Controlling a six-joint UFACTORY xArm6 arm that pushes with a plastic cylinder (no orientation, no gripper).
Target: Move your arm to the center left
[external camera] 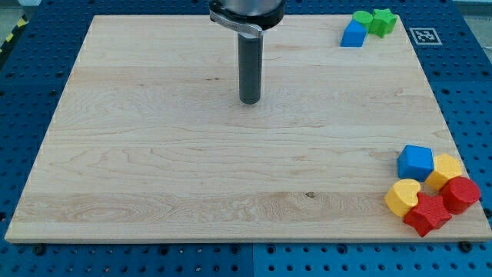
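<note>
My tip stands on the wooden board, a little above the board's middle, far from every block. At the view's top right a blue block touches a green star-shaped block and a second green block. At the view's bottom right lies a cluster: a blue cube, a yellow hexagonal block, a yellow heart-shaped block, a red cylinder and a red star-shaped block.
The board rests on a blue perforated table. A black-and-white marker tag sits just off the board's top right corner.
</note>
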